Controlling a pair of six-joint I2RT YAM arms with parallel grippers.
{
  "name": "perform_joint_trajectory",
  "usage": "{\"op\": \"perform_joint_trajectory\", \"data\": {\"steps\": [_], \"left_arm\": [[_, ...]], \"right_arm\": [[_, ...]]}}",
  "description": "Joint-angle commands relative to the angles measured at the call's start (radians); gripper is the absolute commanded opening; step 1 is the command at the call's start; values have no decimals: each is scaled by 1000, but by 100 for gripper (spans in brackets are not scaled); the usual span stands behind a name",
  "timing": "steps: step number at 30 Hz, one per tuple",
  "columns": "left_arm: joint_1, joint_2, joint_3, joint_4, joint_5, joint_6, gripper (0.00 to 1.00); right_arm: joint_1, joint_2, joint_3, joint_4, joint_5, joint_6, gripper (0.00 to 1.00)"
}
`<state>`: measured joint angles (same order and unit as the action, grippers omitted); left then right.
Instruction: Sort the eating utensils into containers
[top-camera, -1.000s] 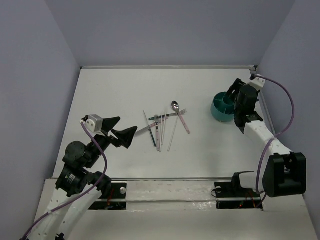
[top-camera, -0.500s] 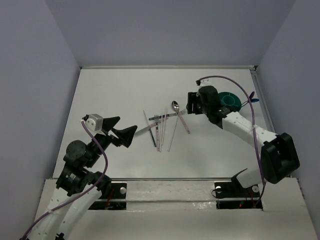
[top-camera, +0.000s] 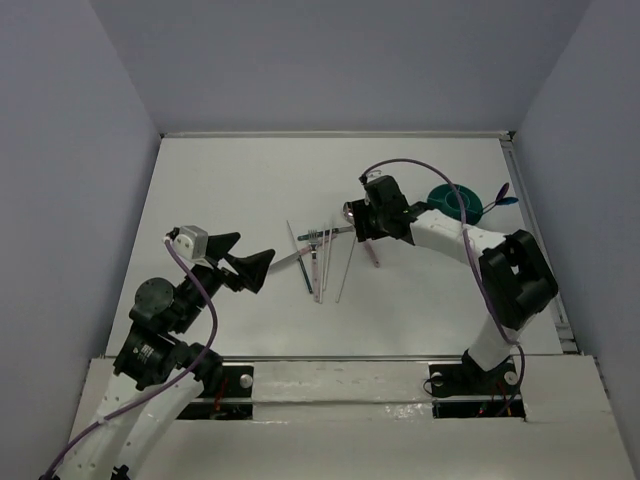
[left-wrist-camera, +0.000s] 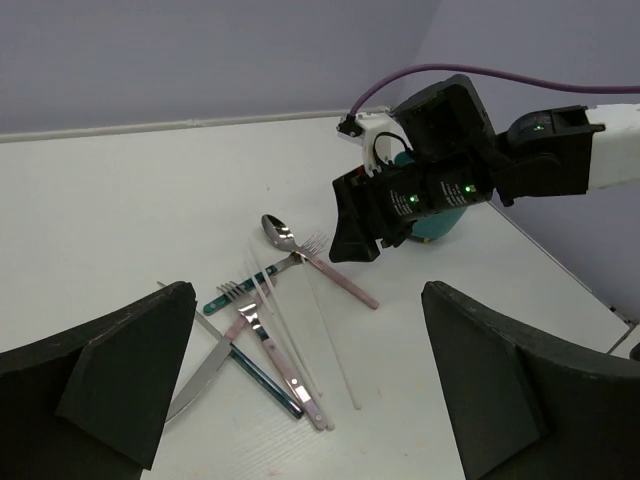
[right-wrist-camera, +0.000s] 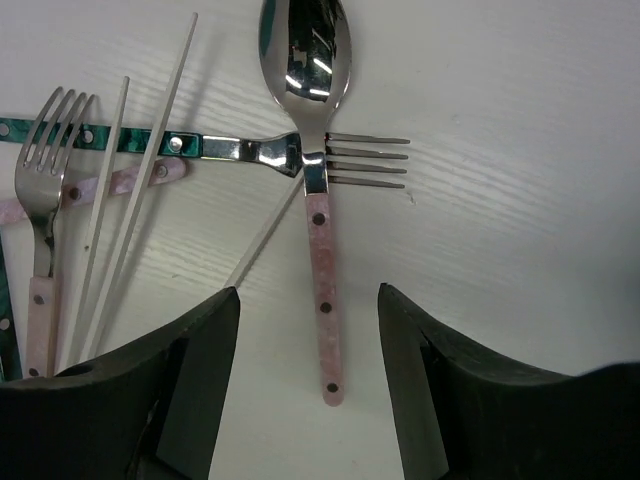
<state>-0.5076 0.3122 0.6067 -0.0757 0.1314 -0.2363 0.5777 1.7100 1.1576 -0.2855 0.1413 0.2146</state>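
Observation:
The eating utensils lie in a loose pile (top-camera: 318, 255) mid-table. A silver spoon with a pink handle (right-wrist-camera: 322, 250) rests across a teal-handled fork (right-wrist-camera: 200, 145). Left of these lie a pink-handled fork (right-wrist-camera: 45, 180) and white chopsticks (right-wrist-camera: 130, 200). My right gripper (right-wrist-camera: 310, 400) hovers open over the spoon's handle end, one finger on each side, touching nothing. The teal cup (top-camera: 455, 203) stands to its right with two spoons poking out. My left gripper (left-wrist-camera: 300, 400) hangs open and empty, well short of the pile; a knife (left-wrist-camera: 200, 375) lies nearest it.
The table's back wall and side walls enclose the white surface. The right arm (top-camera: 440, 228) stretches from the cup side toward the pile, its purple cable arching above. Bare table lies in front of the utensils.
My right arm has swung left from the cup to the spoon in the pile, its jaws a little narrower than before. The left arm has not moved.

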Motion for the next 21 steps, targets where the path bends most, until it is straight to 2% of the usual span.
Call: {"op": "perform_joint_trajectory", "data": {"steps": [1,9,14,21], "left_arm": [[11,5,41,39,7,9,99],[11,5,41,42,13,9,99],[11,1,42,42,16,9,99],[11,-5,39,42,17,9,99]], "right_arm": [[11,45,60,-32,7,-20,63],[11,146,117,-44,-22,-29,55],[11,221,175,-57,18,-49,51],[11,272,211,-84,67,-54,40]]}}
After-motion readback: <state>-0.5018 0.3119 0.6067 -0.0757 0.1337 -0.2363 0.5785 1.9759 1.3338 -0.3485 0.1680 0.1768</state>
